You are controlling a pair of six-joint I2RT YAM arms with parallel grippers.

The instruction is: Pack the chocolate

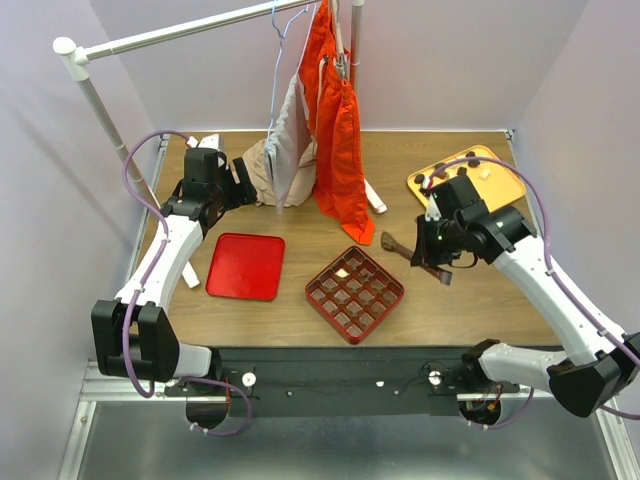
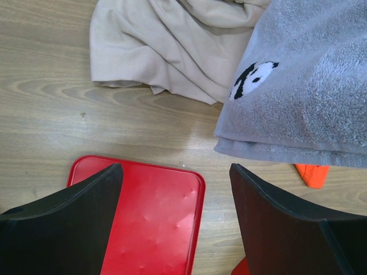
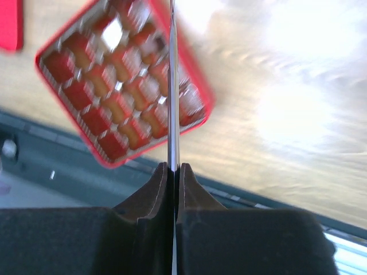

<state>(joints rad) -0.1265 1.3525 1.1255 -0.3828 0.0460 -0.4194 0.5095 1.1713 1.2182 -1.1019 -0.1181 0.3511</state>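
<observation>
Right gripper point(image 3: 173, 167) was clamped, its matte black fingers pressed flat on a thin flat tool point(image 3: 172, 86). The wrist view showed that tool edge-on, as a bright sliver; from above it looked dark brown and jutted left from the fingers. The gripper hung over bare table point(image 1: 470, 300), wood-grain, between the yellow-orange tray point(image 1: 503, 186) and the red gridded box point(image 1: 356, 293). The right wrist picture was blurred.

Left gripper point(image 2: 175, 172) had its fingers spread wide with nothing between them. The fingers were black and wedge-shaped, poised over the far edge of a red lid point(image 2: 155, 217). The lid was flat and glossy, with rounded corners and a faintly dimpled face.

Chocolate point(image 1: 420, 181) sat on the tray at the far right of the table. It was small rounded lumps, mostly dark, with at least one pale. The right arm's wrist covered the tray's near part.

The box was square, set diamond-wise near the table's middle, with a four-by-four grid of thin walls and brownish cell floors. One cell near its far corner showed a pale patch; could not tell whether that was a piece.

At the far side a beige cloth point(image 2: 172, 46) lay crumpled in soft folds. A grey towel point(image 2: 309, 86) of looped terry pile, with a small black-and-white panda mark, overlapped it. An orange garment point(image 1: 338, 150), thin and smooth, hung from a white rail point(image 1: 180, 32).
</observation>
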